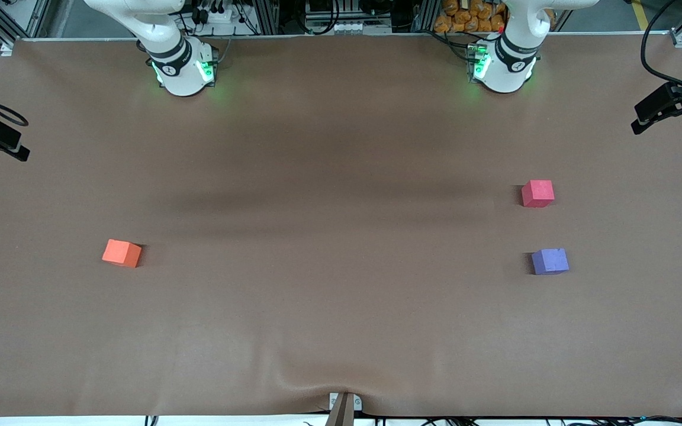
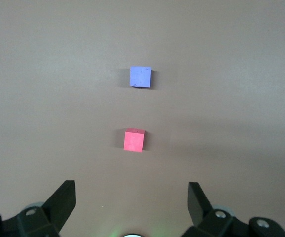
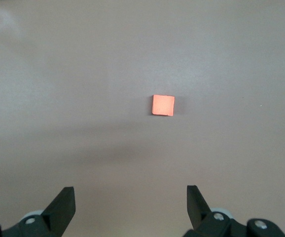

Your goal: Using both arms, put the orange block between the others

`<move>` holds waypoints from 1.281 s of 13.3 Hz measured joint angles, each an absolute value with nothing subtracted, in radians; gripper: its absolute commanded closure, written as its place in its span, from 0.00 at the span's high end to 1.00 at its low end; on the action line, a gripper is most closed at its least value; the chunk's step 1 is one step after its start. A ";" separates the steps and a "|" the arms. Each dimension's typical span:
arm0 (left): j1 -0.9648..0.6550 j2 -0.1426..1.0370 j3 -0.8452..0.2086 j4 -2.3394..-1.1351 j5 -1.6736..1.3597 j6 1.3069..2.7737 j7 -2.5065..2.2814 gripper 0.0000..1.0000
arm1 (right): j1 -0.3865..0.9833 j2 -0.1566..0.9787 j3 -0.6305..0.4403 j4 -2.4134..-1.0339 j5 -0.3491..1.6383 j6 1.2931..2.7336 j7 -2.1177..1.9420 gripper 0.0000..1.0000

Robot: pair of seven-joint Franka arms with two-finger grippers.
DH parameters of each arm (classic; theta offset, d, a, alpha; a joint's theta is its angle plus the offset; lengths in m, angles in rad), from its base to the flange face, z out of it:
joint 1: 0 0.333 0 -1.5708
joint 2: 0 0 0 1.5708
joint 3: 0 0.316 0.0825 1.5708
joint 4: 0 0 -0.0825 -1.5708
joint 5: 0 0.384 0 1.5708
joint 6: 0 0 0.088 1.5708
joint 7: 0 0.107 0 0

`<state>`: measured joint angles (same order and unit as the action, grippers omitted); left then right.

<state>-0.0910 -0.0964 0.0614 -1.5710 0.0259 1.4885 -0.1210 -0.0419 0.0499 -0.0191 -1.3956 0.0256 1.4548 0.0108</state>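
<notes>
On the brown matte table covering [image 1: 341, 307], toward the right arm's end, the small bright orange matte foam-like cube [image 1: 122, 253] sits alone, flat on the surface with nothing touching it. The right arm [image 1: 163, 41] rises from its base at the top of the front view, and its hand is seen at the far left edge there. In the right wrist view the right gripper [image 3: 130, 210] hangs high over the table with its two black fingers [image 3: 63, 207] spread wide apart and nothing between them; the orange cube [image 3: 163, 105] lies on the covering well clear of the fingertips.

Toward the left arm's end of the table stand two more small matte cubes of the same size. The pinkish-red cube [image 1: 537, 193] lies farther from the front camera, and the purple-blue cube [image 1: 550, 261] lies nearer to it, the two apart with bare covering between them. The left arm [image 1: 515, 47] rises from its own base. In the left wrist view the left gripper [image 2: 131, 210] is up over the table, its black fingers [image 2: 63, 202] wide apart and empty, with the pinkish-red cube [image 2: 134, 140] and the purple-blue cube [image 2: 140, 77] in line below, neither touched.
</notes>
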 measured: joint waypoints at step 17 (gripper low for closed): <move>-0.082 -0.093 0.067 -1.571 0.026 1.486 -0.118 1.00 | -0.043 0.050 -0.024 -1.396 0.026 1.467 0.011 1.00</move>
